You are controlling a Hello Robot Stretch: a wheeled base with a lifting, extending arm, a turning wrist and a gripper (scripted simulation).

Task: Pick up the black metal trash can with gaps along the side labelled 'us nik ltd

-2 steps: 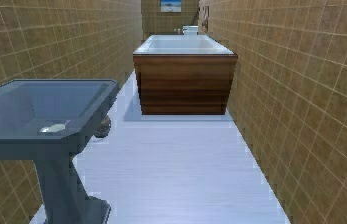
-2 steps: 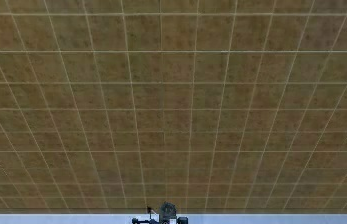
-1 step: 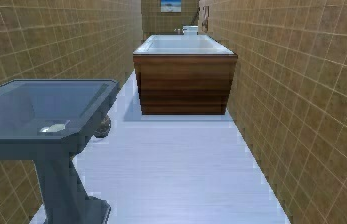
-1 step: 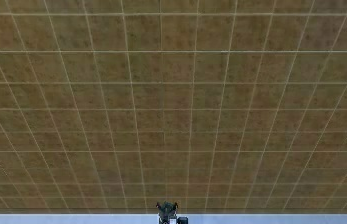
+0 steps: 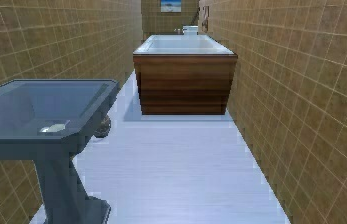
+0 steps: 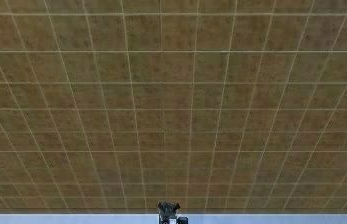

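Since both views look onto a narrow tiled bathroom, we log it view by view.

Forward view: a blue-grey pedestal sink (image 5: 41,108) occupies the lower left, a small pale drain (image 5: 53,127) in its basin. Just beside the basin's right corner, low by the left wall (image 5: 71,40), sits a small grey rounded thing (image 5: 102,126) (too small for us to name). A pale bluish floor (image 5: 171,170) runs from the sink up to a bathtub (image 5: 186,80) with a dark wood-panelled side and a white rim; the tub stands at the far end, against the right wall (image 5: 301,100). Tan square tiles cover both side walls.

Arm side view: a tan tiled wall (image 6: 171,100) stands close, with a thin strip of pale floor along the bottom edge. The gripper (image 6: 167,210) peeks up as a small dark shape at the bottom edge near the middle, at the foot of that wall. We cannot tell how its jaws stand, nor whether it holds anything: its far end is too small to make out. Where the trash can is, we cannot tell from either view.
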